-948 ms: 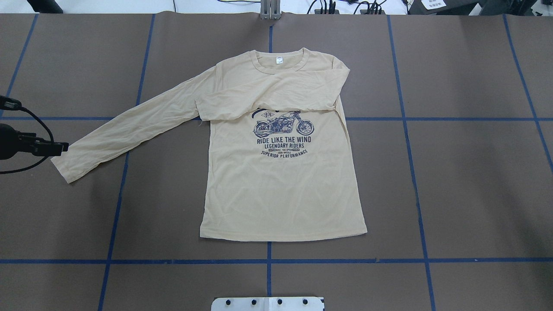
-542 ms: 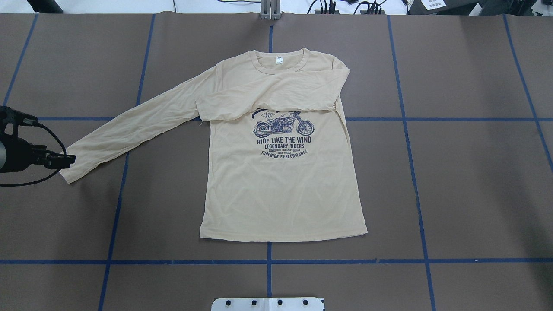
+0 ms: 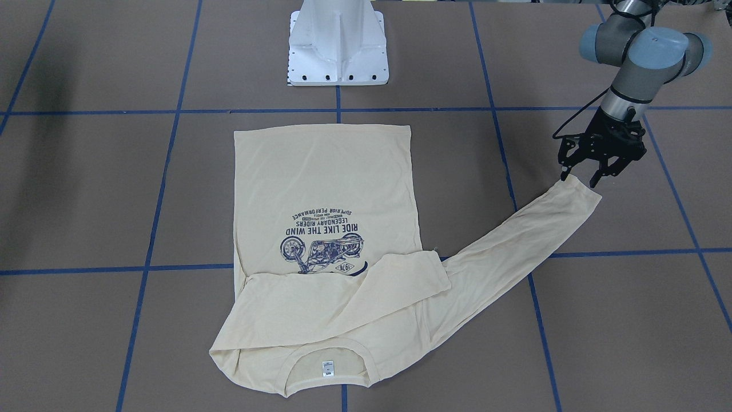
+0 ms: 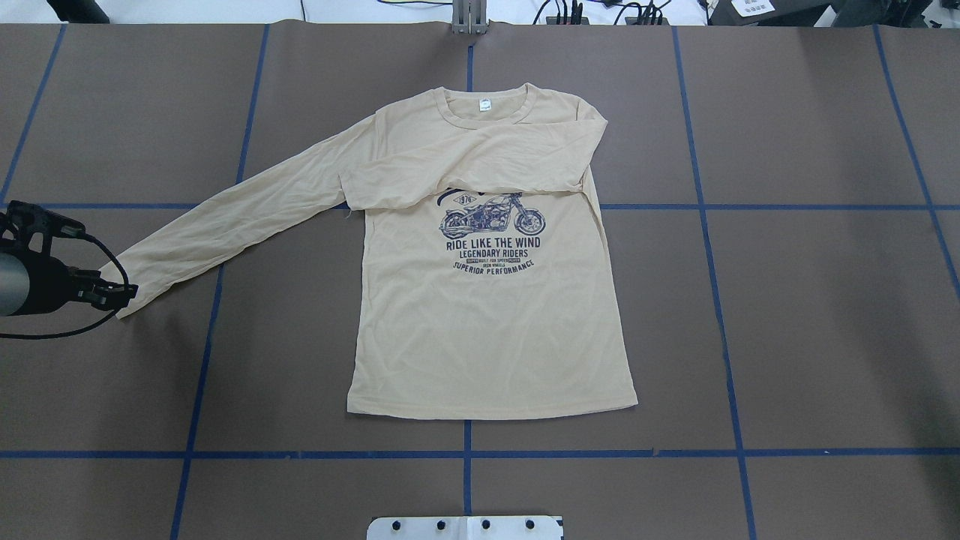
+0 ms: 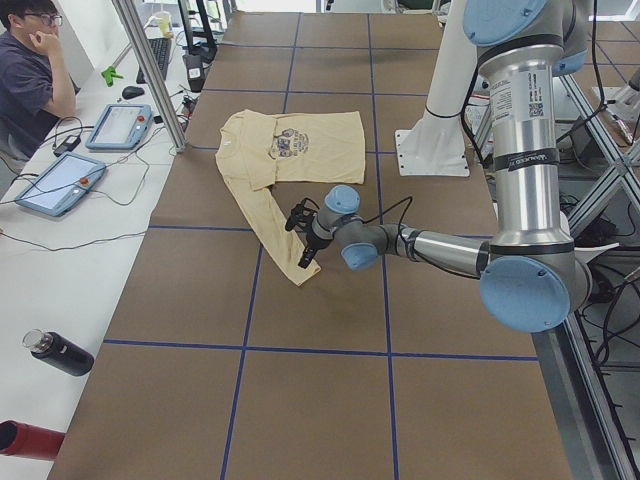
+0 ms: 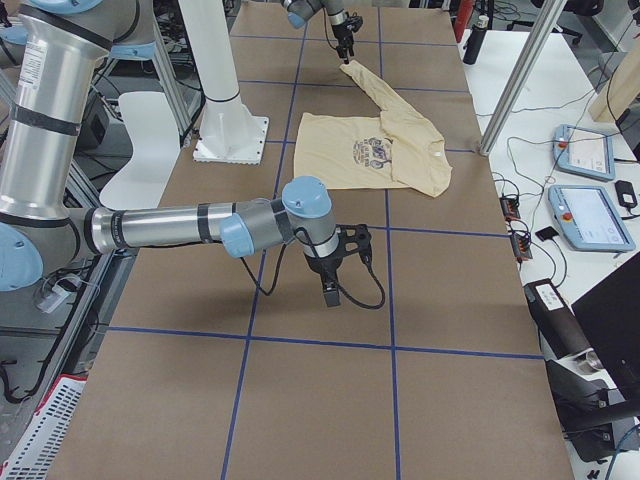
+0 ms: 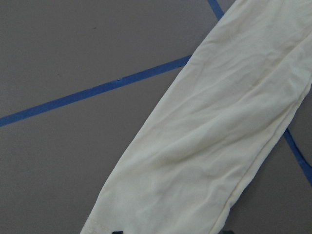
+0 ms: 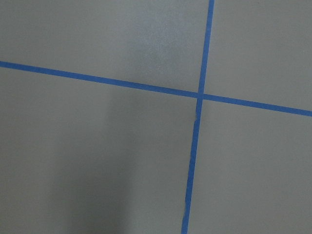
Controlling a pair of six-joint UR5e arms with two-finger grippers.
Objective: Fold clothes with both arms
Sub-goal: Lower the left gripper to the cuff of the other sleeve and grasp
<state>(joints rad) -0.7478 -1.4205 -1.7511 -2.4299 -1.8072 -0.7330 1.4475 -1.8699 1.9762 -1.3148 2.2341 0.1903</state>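
Observation:
The cream-yellow shirt (image 4: 487, 330) lies flat, print up, collar on the far side. One sleeve is folded across the chest (image 4: 480, 169). The other sleeve (image 4: 225, 225) stretches out to the left. My left gripper (image 4: 124, 295) is open at that sleeve's cuff (image 3: 575, 197), with a finger on either side of the cuff's end (image 3: 579, 179). The left wrist view shows the sleeve (image 7: 204, 146) running up from the bottom edge. My right gripper (image 6: 335, 275) hovers high over bare table, far from the shirt (image 6: 370, 150). It is open.
Blue tape lines (image 4: 465, 454) grid the brown table. The white pedestal base (image 3: 337, 46) stands behind the shirt's hem. An operator (image 5: 30, 70) sits by tablets (image 5: 60, 180) on the far side table. Bottles (image 5: 60, 352) lie there too.
My left gripper has moved down and a little sideways at the cuff's end. The shirt has not moved.

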